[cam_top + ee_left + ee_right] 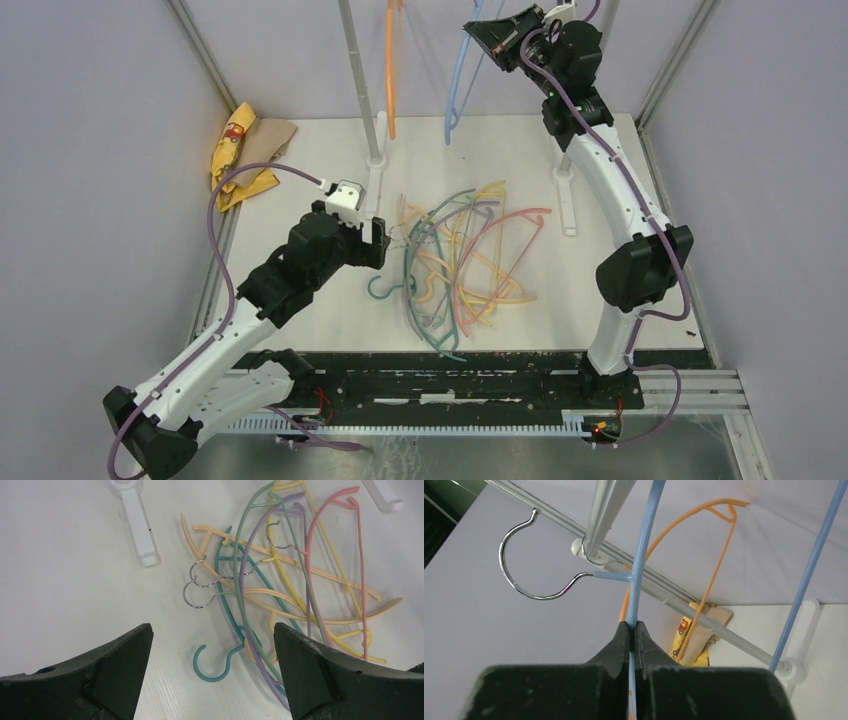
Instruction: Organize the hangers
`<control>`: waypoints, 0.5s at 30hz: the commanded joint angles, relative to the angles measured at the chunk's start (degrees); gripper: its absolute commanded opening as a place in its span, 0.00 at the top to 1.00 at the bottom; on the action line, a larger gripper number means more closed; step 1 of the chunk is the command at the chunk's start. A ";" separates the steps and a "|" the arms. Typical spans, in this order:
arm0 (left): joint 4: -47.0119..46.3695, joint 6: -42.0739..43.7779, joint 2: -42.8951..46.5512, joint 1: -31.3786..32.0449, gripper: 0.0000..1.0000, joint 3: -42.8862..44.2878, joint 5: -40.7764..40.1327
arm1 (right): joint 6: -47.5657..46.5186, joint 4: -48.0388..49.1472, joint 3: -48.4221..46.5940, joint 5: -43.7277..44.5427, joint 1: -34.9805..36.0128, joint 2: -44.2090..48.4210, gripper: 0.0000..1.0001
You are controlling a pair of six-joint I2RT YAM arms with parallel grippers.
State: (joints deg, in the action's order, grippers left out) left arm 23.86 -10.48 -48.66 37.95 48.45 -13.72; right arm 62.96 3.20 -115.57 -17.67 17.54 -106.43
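Top camera sat high behind both arms, looked down, wide over the table (570, 290). Left wrist camera looked down past the left gripper (212, 630), close on the hanger pile (280, 560) ahead; top view shared it. Right wrist camera looked up past the right gripper (634, 627), close on the blue hanger (634, 576); top view shared that too.

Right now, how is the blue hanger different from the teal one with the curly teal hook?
The blue hanger is up in the air, pinched by the right gripper; the teal hanger lies flat on the table, tangled with other hangers, nothing holding it. The blue hanger's hook is shiny metal; the teal hanger's hook is teal plastic. Both are thin and plastic.
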 commanded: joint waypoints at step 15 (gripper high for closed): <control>0.31 -0.55 0.00 -0.06 0.03 1.74 -1.62 | 13.84 13.49 -3.45 10.47 -0.24 -4.15 0.99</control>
State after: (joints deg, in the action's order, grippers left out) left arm 24.38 -10.46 -49.23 37.95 48.47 -14.57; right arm 74.04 9.28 -116.16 -8.91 17.50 -110.28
